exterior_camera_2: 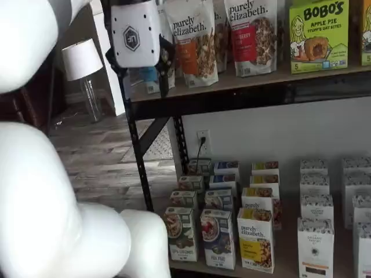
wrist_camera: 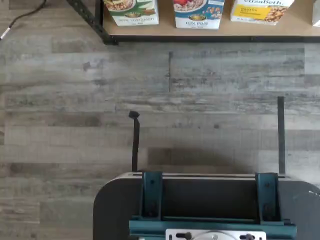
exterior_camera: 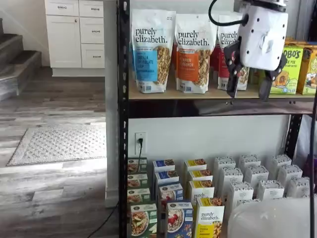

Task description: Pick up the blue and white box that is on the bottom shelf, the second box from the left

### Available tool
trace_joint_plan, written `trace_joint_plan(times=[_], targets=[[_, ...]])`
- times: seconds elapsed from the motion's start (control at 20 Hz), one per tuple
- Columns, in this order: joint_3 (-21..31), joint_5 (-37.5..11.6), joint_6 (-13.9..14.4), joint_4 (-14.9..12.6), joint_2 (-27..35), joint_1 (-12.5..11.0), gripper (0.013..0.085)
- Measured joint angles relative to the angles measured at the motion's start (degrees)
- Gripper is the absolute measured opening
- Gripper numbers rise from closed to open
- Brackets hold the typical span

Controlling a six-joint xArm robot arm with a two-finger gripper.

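The hand [exterior_camera: 250, 77] hung high in front of the granola bags [exterior_camera: 171, 49] on the wooden upper tier, its two black fingers spread wide with nothing between them. In both shelf views it was well above the bottom shelf [exterior_camera_2: 290, 263] and had not started down toward it.

The blue and white box [exterior_camera_2: 218, 237] stood upright at the front of its row on that bottom shelf, just beside the green box [exterior_camera_2: 182, 233] on one side and the yellow box [exterior_camera_2: 255, 238] on the other. In a shelf view the same blue and white box [exterior_camera: 179, 219] showed at the lower edge, partly cut off. The wrist view caught only the lower part of the blue and white box [wrist_camera: 198, 14] near the shelf's front lip, with bare wood floor [wrist_camera: 150, 110] between it and the mount.

The main risk from here was the tight spacing. The neighbours stood close to the target, with only narrow gaps between, so a finger coming down slightly off line could land on the green or yellow box, push it back, or tip it. More blue boxes stood behind the front one, and reaching too deep could shove that row. The upper tier's edge also lay close to the hand, so a careless descent could clip it.
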Motion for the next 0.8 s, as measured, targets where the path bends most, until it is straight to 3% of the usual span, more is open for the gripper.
trace_joint_plan(times=[0.8], targets=[[11.6,-12.8,2.6,-1.6,-1.1,4.3,0.0850]])
